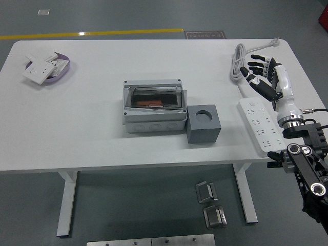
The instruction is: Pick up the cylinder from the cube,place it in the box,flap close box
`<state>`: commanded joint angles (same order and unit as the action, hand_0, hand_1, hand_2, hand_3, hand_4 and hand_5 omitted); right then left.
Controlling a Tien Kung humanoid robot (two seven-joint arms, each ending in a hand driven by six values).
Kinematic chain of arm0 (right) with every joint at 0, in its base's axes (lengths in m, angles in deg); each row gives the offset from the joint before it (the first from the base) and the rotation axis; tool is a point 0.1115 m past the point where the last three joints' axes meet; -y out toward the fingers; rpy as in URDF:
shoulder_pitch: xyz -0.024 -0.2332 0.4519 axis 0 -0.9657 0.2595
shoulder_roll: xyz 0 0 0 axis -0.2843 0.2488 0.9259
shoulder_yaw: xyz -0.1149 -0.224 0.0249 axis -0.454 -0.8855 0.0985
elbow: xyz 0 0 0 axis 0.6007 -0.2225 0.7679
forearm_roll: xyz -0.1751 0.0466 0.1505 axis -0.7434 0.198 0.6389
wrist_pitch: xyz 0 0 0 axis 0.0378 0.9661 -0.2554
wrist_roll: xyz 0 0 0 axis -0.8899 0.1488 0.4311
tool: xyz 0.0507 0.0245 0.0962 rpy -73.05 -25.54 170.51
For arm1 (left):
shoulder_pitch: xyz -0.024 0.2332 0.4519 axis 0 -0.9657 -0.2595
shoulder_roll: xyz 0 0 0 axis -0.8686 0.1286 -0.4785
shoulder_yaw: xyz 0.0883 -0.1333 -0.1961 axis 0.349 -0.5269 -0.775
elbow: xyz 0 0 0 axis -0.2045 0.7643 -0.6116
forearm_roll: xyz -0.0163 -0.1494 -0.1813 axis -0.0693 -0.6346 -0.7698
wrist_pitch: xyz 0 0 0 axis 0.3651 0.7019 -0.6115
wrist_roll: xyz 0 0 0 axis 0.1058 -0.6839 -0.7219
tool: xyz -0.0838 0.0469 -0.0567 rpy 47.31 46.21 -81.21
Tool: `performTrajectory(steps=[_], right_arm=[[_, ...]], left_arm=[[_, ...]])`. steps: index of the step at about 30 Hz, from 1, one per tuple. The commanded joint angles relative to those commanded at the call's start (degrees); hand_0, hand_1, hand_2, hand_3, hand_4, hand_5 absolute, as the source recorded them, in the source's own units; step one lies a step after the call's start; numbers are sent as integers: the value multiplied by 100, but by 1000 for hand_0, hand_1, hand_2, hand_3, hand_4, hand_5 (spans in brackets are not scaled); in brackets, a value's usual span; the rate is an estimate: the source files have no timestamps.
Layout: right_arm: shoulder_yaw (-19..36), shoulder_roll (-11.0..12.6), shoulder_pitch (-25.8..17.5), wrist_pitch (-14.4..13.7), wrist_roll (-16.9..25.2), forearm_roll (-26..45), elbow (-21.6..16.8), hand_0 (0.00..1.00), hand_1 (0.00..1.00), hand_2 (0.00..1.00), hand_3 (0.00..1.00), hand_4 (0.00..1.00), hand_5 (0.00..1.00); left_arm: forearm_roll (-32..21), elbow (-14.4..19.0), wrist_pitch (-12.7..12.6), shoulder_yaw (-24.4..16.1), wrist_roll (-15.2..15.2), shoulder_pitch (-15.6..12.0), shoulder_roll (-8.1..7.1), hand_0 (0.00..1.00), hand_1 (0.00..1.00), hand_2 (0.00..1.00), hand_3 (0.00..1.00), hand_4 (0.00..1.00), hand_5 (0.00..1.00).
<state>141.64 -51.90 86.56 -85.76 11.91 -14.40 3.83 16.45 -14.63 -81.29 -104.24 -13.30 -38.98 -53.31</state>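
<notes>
A grey box (154, 105) with a clear hinged lid stands at the table's middle; the lid lies over it and something orange-red shows inside. A grey cube (203, 124) with an empty round hole in its top stands against the box's right front corner. No cylinder shows on the cube. My right hand (260, 76) is open, fingers spread, holding nothing, above the table's right side over the end of a white power strip (261, 124), well right of the cube. My left arm is not in view.
A coiled white cable (238, 62) lies at the back right, joined to the power strip. A purple dish (48, 68) with white wall sockets sits at the far left. Metal parts lie on the floor under the table.
</notes>
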Motion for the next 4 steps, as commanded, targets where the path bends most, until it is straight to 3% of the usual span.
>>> performTrajectory(steps=[4], right_arm=[[-53, -46, -15, 2, -7, -31, 13, 727, 673, 665, 699, 905, 455]], left_arm=[[-76, 0, 3, 52, -38, -46, -50, 584, 628, 583, 606, 629, 199]])
